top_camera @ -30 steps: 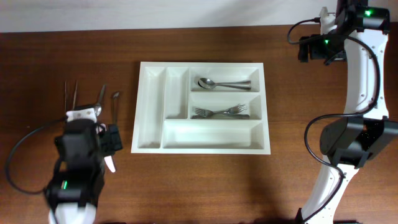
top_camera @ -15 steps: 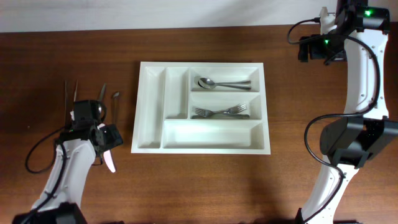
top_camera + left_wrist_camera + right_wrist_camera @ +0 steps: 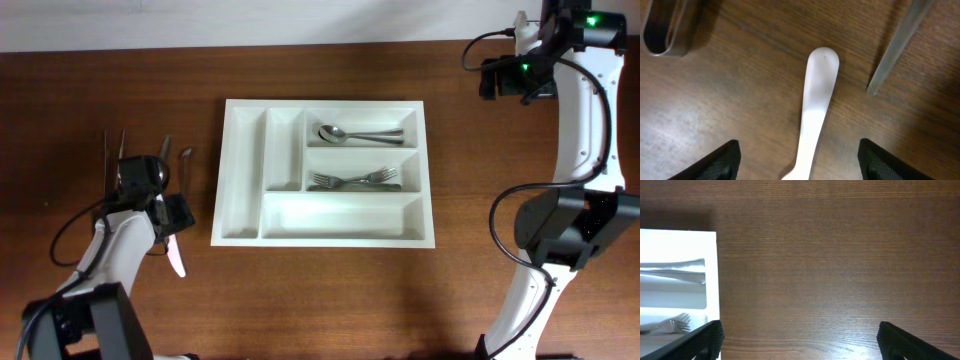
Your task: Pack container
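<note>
One container (image 3: 243, 180) | five compartments | spoons (image 3: 345, 133) in one | forks (image 3: 350, 180) in another

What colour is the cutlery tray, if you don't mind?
The tray is white; overhead view shows it best.

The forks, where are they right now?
In the overhead view, the forks lie inside the white tray, in the short middle compartment on its right half, just below the spoons.
</note>
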You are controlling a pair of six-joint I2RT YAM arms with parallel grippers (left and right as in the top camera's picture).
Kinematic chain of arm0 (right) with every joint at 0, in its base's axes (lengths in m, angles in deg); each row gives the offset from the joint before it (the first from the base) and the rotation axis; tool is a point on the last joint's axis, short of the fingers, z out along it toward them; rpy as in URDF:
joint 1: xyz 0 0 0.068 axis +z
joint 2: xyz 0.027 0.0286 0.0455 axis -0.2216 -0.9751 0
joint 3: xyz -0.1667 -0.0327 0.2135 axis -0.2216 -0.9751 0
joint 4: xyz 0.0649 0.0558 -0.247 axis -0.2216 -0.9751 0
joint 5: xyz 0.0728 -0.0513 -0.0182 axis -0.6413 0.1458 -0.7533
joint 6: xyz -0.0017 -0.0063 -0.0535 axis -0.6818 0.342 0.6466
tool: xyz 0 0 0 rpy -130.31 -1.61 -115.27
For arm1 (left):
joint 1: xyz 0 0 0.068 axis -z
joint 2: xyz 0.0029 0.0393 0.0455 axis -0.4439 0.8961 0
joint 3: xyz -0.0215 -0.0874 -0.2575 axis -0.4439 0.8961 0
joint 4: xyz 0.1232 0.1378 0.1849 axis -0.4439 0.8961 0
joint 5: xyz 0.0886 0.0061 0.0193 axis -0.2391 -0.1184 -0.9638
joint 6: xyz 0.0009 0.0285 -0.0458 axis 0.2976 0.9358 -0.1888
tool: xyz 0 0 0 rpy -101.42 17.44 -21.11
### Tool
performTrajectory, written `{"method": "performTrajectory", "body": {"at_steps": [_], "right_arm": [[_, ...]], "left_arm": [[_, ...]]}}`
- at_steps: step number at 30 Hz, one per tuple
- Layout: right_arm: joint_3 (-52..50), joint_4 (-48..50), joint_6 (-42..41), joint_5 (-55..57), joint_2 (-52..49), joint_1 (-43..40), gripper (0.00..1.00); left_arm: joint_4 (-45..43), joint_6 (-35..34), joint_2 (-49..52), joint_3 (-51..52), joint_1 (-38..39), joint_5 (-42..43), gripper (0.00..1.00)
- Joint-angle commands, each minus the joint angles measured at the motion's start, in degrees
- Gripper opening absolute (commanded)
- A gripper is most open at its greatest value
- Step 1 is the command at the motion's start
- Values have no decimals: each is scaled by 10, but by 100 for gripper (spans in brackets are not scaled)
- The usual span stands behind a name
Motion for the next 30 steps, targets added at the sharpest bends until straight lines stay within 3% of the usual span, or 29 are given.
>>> {"method": "performTrajectory", "body": {"at_steps": [1, 8, 13, 15, 16, 20, 30], "right_arm": [[6, 0, -3, 3, 6, -2, 99], [6, 0, -3, 3, 6, -2, 99], [6, 0, -3, 3, 6, -2, 99], [6, 0, -3, 3, 6, -2, 99], [6, 0, -3, 3, 6, -2, 99], [6, 0, -3, 3, 6, -2, 99], [6, 0, -3, 3, 6, -2, 99]], "left_arm": [[-20, 11, 25, -11, -2, 6, 77], [-48, 11, 69, -11, -2, 24, 73], [-48, 11, 99, -11, -2, 28, 61], [-48, 11, 105, -11, -2, 28, 46], [-48, 11, 107, -11, -2, 28, 34], [-47, 11, 107, -11, -2, 28, 15], [-7, 11, 74, -43, -2, 0, 9]]}}
